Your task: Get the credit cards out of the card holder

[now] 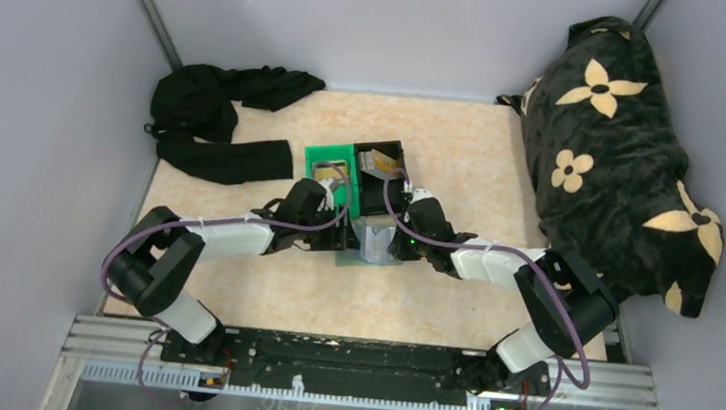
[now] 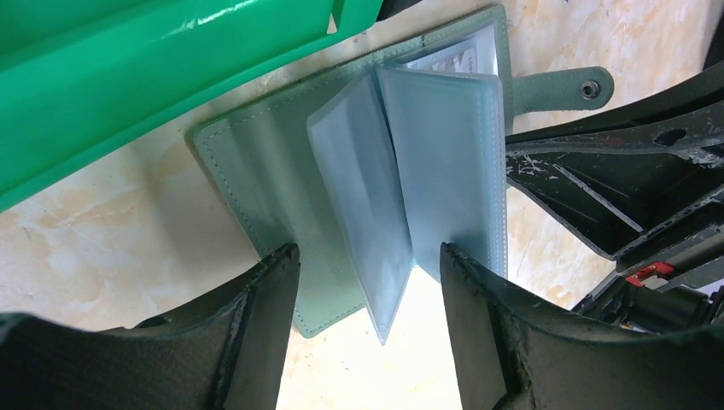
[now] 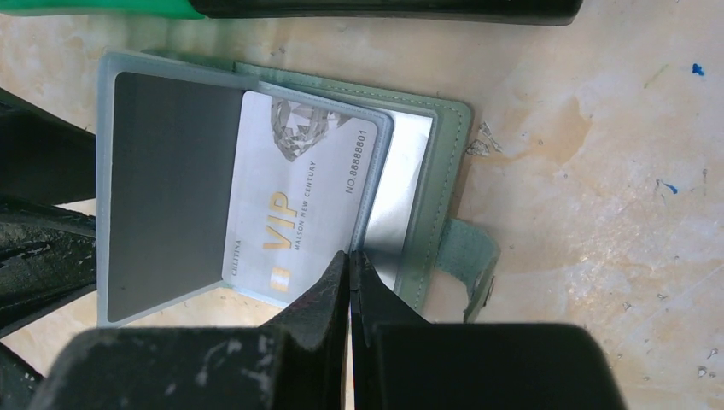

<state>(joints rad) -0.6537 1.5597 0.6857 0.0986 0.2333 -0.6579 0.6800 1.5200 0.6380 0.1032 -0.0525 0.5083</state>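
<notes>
The grey-blue card holder lies open on the table between both grippers, just in front of the bins. In the left wrist view the card holder has clear sleeves standing up from it. My left gripper is open, one finger on each side of the sleeves' near edge. In the right wrist view a pale grey VIP credit card sits in a sleeve of the card holder. My right gripper is shut on that sleeve's edge, by the card's corner. Whether it also grips the card itself I cannot tell.
A green bin and a black bin stand side by side just behind the card holder, each with something tan inside. Black cloth lies at the back left. A dark flowered blanket fills the right side.
</notes>
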